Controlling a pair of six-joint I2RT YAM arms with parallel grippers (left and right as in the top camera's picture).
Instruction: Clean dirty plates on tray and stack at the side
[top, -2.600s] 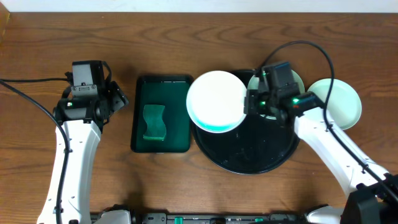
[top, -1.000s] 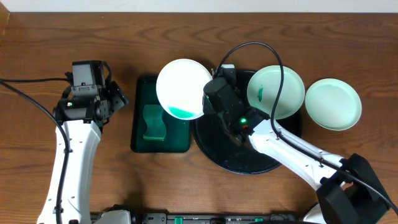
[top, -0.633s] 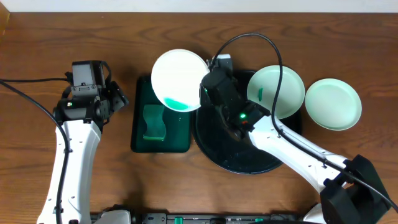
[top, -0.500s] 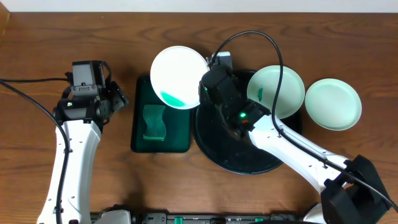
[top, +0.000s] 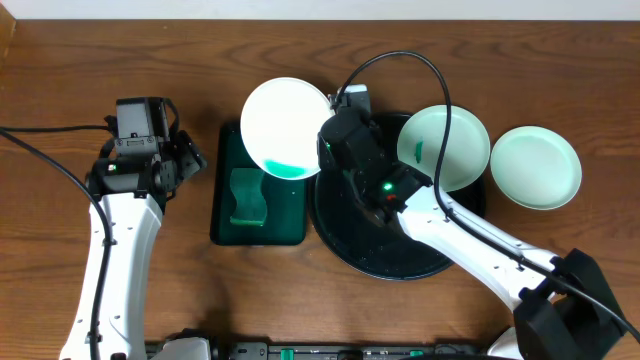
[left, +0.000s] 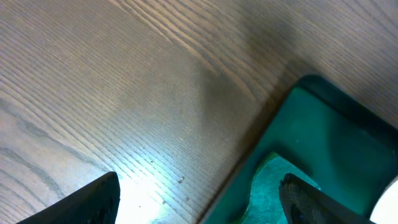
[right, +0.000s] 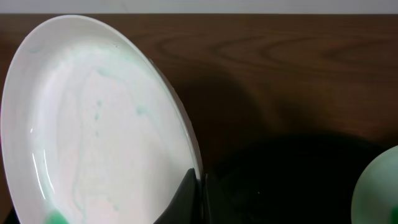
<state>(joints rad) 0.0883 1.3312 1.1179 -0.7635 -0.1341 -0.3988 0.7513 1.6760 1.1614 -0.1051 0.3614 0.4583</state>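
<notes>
My right gripper (top: 328, 140) is shut on the rim of a white plate (top: 285, 127) and holds it tilted above the left edge of the black tray (top: 380, 250) and the green tray. The plate has a green smear at its lower edge (top: 288, 168). In the right wrist view the plate (right: 93, 124) fills the left half, pinched by the fingers (right: 198, 193). A second pale-mint plate (top: 445, 148) with a small green smear lies on the black tray's far right. A third plate (top: 535, 167) rests on the table to the right. My left gripper (left: 199, 202) is open over the table beside the green tray.
A rectangular dark green tray (top: 258, 185) holding a green sponge (top: 247, 197) lies left of the black tray; it also shows in the left wrist view (left: 323, 149). The right arm's black cable (top: 440, 90) arcs over the tray.
My right gripper has carried the white plate leftward off the black tray to above the green tray's right edge and tilted it. The left arm has not moved.
</notes>
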